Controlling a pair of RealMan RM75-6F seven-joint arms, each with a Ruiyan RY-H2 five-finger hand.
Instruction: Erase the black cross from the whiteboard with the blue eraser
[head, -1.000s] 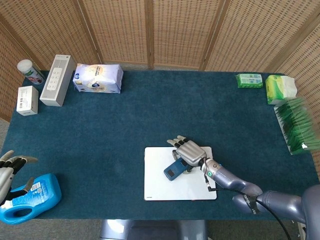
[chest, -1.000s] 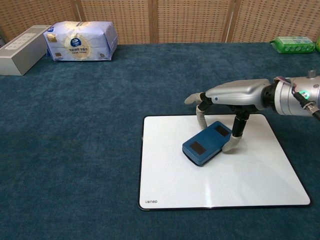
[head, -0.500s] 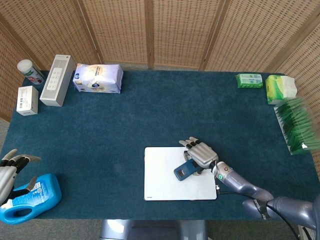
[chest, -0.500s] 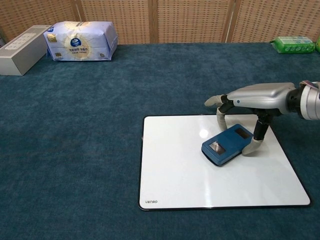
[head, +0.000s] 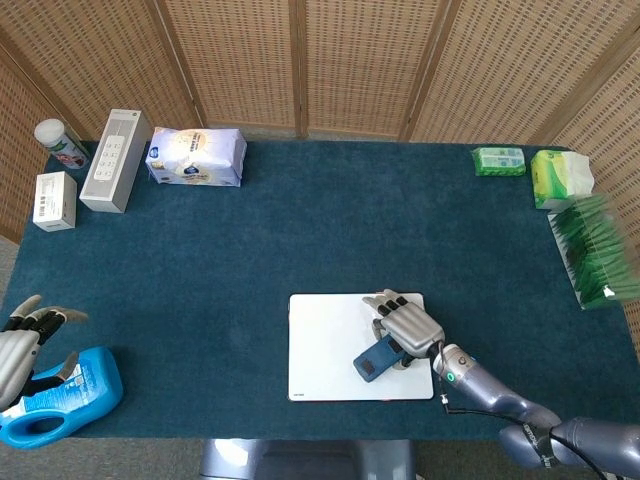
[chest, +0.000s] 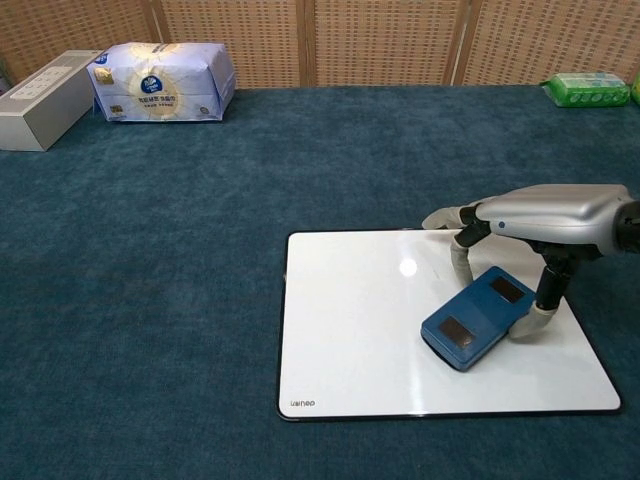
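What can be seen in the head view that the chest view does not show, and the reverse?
Only the head view shows the left robot hand, open beside a blue plastic detergent bottle, and the small white box. Only the chest view shows the logo printed on the whiteboard's near edge. Both show the flat white rectangular whiteboard, with no black mark visible, and the right robot hand holding the blue rectangular eraser on it.
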